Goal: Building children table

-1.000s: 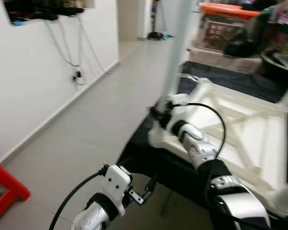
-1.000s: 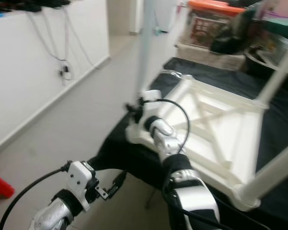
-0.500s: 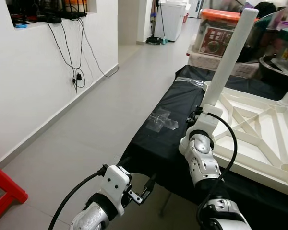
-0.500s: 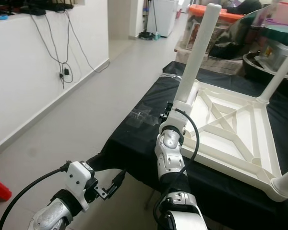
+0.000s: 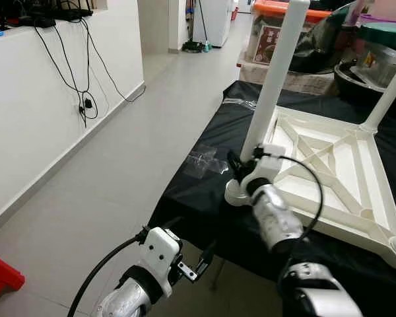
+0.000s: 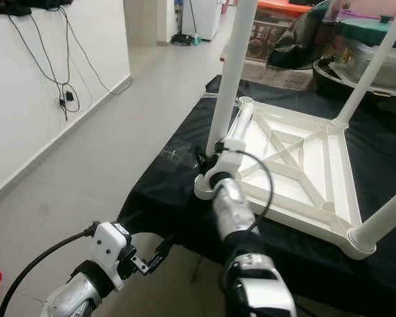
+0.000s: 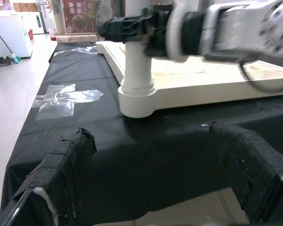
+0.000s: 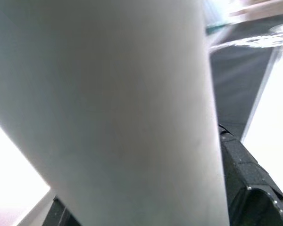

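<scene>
right eye view: right end effector (image 6: 210, 160) grips one of three table legs (image 6: 230, 72).

We see the white plastic children's table (image 6: 297, 165) lying upside down on the black-covered worktop (image 5: 204, 191), ribbed underside up; a white leg (image 5: 274, 79) stands upright in its near corner socket (image 7: 137, 101).
</scene>
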Controlling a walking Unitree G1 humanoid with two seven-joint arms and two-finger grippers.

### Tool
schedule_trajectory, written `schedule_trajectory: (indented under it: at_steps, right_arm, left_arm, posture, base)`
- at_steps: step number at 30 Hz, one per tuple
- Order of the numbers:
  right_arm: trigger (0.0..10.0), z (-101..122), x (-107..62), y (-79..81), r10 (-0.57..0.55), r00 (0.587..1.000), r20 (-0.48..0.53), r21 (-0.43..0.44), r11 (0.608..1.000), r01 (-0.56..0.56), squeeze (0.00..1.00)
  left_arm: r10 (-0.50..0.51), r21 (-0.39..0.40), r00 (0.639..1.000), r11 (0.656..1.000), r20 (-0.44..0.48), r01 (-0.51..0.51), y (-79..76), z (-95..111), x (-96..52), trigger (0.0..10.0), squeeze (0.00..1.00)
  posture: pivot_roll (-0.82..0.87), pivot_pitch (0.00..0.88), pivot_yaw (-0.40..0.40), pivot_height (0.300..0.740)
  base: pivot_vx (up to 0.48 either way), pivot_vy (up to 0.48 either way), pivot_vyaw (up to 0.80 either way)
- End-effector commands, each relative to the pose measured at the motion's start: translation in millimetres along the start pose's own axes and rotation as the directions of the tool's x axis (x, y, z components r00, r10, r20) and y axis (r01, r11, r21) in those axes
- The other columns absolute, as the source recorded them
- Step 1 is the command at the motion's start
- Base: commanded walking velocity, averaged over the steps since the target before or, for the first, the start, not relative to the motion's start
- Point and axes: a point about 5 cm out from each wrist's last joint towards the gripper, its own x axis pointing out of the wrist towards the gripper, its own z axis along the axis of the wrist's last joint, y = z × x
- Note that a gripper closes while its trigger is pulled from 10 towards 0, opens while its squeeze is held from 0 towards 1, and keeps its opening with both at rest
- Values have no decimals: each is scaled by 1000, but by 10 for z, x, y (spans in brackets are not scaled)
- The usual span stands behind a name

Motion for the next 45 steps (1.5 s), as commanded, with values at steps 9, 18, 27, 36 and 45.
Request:
schedule_trajectory:
  at_steps: [9,18,27,36,45]
  right_arm:
    - [10000,101,-46,308,562,810,-168,-15,820,-572,0]
    - [10000,-91,133,291,315,933,-175,-156,926,-342,0]
    - [10000,-104,87,218,267,956,-124,-62,959,-276,0]
    - [10000,-57,112,246,309,948,-74,-67,947,-314,1000]
    - [10000,-4,110,419,533,832,-155,-121,825,-552,0]
  left_arm:
    - [-7,2,1000,1000,-10,7,-16,-38,-8,10000,0]
    - [-2,5,1000,1000,-8,2,-13,-25,-12,10000,0]
    - [-6,4,1000,1000,-9,6,-8,-25,-5,10000,0]
    - [-7,6,1000,1000,-10,7,-1,-27,1,10000,0]
    - [-7,5,1000,1000,-11,7,-3,-27,1,10000,0]
  posture:
    - [90,30,-85,740]
    - [96,44,-88,740]
    - [90,47,-81,740]
    - [91,48,-82,740]
    - [93,53,-83,740]
  base:
    - [0,0,0]
    - [0,0,0]
    - [0,0,0]
    - [0,0,0]
    - [0,0,0]
